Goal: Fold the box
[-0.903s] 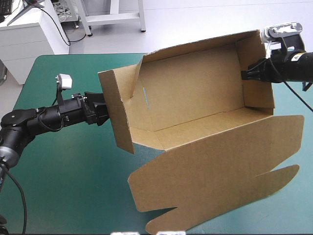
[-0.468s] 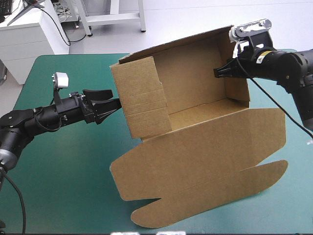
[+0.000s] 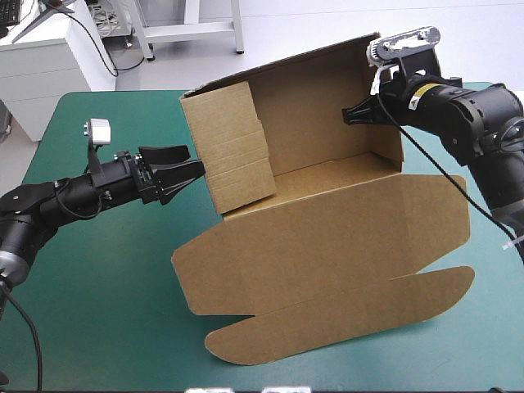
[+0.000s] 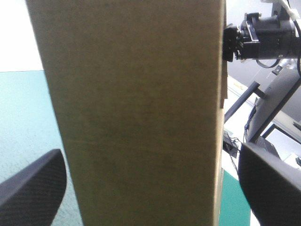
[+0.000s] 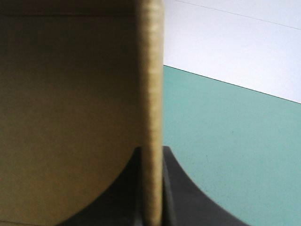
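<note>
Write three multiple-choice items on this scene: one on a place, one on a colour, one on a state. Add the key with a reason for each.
1. Where does the right gripper hold the box? A its left end wall; B its right end wall; C the flat lid.
2. What colour is the table cover? A red; B white; C teal-green.
3. How is the left gripper? A open; B shut on the box; C out of view.
Key: 1 B: its fingers pinch that wall's edge. 2 C: so in every view. 3 A: its fingers stand apart, board ahead of them.
</note>
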`<state>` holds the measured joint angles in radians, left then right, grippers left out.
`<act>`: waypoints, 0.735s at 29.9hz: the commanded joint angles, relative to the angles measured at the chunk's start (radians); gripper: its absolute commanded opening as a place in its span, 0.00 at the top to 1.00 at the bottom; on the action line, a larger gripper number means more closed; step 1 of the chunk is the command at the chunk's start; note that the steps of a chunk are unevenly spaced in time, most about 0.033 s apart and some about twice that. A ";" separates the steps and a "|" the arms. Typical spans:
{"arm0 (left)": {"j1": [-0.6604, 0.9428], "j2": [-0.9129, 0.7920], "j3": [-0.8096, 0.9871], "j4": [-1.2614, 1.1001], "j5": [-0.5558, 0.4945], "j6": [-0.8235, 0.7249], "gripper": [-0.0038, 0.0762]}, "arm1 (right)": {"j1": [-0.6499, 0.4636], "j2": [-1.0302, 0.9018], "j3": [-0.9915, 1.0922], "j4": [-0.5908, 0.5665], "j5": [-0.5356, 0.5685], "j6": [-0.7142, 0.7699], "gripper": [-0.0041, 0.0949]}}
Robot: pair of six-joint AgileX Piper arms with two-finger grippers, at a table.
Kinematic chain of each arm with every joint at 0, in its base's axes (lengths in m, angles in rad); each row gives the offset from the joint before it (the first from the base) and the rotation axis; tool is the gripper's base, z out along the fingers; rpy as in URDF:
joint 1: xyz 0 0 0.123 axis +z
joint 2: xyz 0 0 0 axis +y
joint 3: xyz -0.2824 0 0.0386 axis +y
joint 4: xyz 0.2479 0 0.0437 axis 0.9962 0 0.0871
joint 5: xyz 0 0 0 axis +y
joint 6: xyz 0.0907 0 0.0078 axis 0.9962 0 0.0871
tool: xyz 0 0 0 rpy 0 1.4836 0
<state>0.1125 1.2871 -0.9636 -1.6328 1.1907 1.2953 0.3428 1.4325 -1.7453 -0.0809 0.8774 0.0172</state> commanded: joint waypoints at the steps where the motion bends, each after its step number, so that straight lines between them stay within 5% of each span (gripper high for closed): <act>1: -0.047 -0.029 -0.039 -0.089 0.112 -0.006 0.06 | 0.002 -0.033 -0.028 -0.009 -0.090 0.018 0.97; 6: -0.104 -0.029 -0.081 -0.070 0.069 -0.003 0.07 | 0.002 -0.033 -0.028 -0.009 -0.090 0.018 0.97; 14: -0.226 -0.029 -0.236 0.204 -0.257 -0.236 0.13 | 0.002 -0.033 -0.028 -0.007 -0.088 0.023 0.97; 18: -0.347 -0.027 -0.322 0.517 -0.507 -0.518 0.13 | 0.002 -0.033 -0.028 -0.007 -0.079 0.041 0.97; 22: -0.435 -0.026 -0.378 0.827 -0.606 -0.797 0.15 | 0.002 -0.033 -0.028 -0.005 -0.065 0.069 0.97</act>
<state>-0.2660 1.2871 -1.2735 -0.9590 0.6872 0.6846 0.3436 1.4325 -1.7453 -0.1058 0.8782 0.0634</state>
